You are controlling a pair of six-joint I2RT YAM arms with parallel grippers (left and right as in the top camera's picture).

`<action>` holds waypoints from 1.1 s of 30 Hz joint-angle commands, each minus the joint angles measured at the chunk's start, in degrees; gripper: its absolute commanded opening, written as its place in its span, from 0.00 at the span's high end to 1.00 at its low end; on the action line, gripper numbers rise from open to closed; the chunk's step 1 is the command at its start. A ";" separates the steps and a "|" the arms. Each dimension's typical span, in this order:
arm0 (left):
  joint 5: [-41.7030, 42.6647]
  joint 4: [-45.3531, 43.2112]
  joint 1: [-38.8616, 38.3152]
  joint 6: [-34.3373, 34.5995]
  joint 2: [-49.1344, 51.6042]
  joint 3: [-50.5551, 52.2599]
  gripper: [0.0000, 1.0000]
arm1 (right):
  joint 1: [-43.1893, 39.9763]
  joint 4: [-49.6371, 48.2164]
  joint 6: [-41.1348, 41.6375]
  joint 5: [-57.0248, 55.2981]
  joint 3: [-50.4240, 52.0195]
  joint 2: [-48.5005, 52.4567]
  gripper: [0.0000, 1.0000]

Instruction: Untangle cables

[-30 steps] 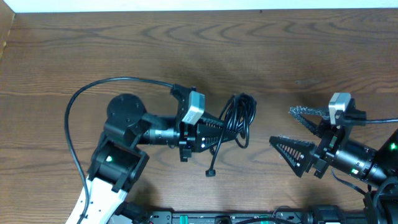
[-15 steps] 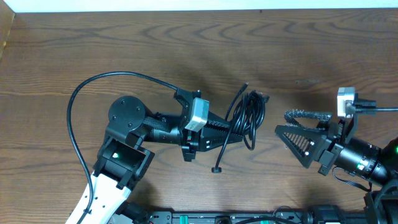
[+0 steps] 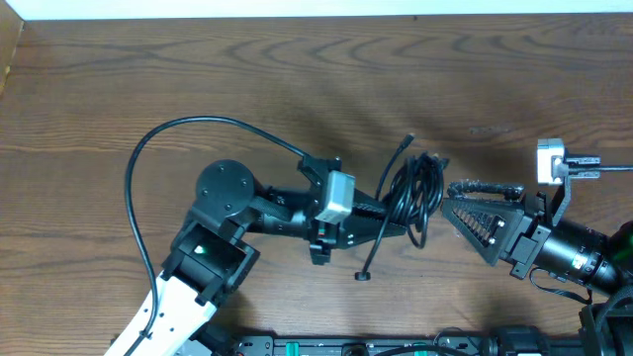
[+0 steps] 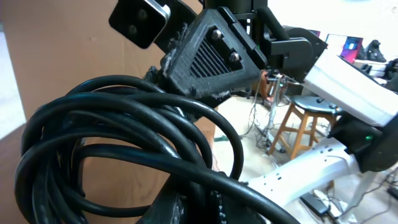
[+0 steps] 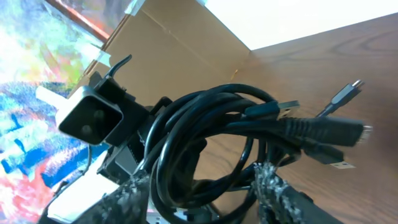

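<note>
Seen from above, the left pincer (image 3: 384, 215) is closed on the cables (image 3: 420, 188) at the middle of the desk (image 3: 198, 79). In the left wrist view, the cables fill the foreground. In the right wrist view, the right pincer (image 5: 205, 186) is half open, with the cables between its fingers (image 5: 277, 190).

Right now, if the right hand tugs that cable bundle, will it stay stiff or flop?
Probably floppy: one plug end trails loose from the bundle. The loops look loose and uneven, so they likely slide apart. It seems light: the left hand alone holds it.
</note>
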State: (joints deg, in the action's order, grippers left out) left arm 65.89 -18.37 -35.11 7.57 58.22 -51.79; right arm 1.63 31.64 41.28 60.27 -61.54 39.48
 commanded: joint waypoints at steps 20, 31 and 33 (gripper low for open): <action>-4.07 -2.21 -4.90 -12.11 2.19 -1.36 0.93 | -0.02 -0.13 0.46 -0.57 -0.59 3.45 0.60; -10.01 -3.72 -4.90 -12.02 3.10 -1.36 0.92 | -0.02 -0.15 -0.15 -0.59 -0.59 3.98 0.99; -10.05 -3.89 -4.90 -12.04 3.10 -1.36 0.92 | -0.02 -0.15 -0.48 -0.63 -0.59 4.00 0.99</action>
State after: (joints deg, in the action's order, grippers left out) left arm 56.60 -19.99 -39.62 -3.27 62.39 -51.79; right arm 1.63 30.89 42.09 60.42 -61.89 43.07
